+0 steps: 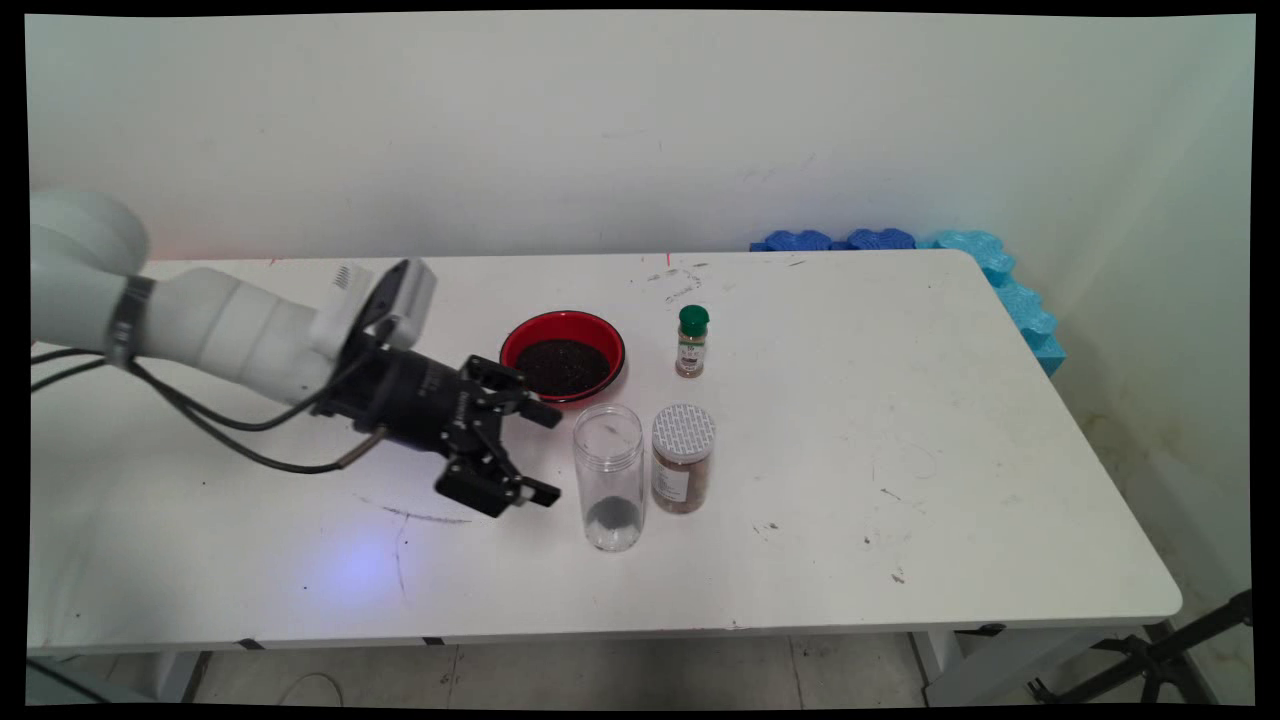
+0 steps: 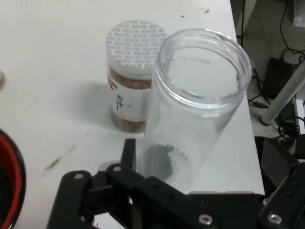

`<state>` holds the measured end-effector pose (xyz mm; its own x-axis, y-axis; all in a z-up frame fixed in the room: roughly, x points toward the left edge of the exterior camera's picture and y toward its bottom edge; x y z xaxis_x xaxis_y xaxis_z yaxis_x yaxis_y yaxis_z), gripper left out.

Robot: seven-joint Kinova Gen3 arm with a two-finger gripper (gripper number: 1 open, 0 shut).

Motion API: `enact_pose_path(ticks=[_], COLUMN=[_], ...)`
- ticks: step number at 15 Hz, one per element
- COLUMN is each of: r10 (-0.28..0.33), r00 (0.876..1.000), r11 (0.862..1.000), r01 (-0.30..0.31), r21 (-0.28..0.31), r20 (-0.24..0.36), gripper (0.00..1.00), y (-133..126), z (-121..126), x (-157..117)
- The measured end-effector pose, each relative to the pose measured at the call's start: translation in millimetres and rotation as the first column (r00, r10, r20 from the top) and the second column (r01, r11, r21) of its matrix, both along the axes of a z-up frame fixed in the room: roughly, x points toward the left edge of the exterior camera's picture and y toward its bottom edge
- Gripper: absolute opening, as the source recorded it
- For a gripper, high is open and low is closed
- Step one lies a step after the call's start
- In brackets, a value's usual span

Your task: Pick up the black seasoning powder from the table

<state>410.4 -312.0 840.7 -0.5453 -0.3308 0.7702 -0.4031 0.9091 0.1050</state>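
There the white table carried everything. The gripper hung low with its fingers spread wide, holding nothing, just left of an open clear jar. A red bowl lay just beyond; a foil-capped jar stood right of the clear one, a small green-capped bottle farther back.

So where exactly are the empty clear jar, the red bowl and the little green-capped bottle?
clear jar [image 1: 609,480], main view, middle of its see-through wall.
red bowl [image 1: 515,340], main view, left part of its red rim.
green-capped bottle [image 1: 693,320], main view, on its green cap.
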Motion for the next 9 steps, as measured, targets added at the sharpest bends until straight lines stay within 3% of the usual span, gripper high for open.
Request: enact_pose_path(ticks=[9], r10=[-0.036], r00=[0.999], r11=[0.999], r01=[0.036], r21=[-0.013], r20=[-0.005], gripper=[1.00], y=[-16.4], z=[-21.3], x=[-28.9])
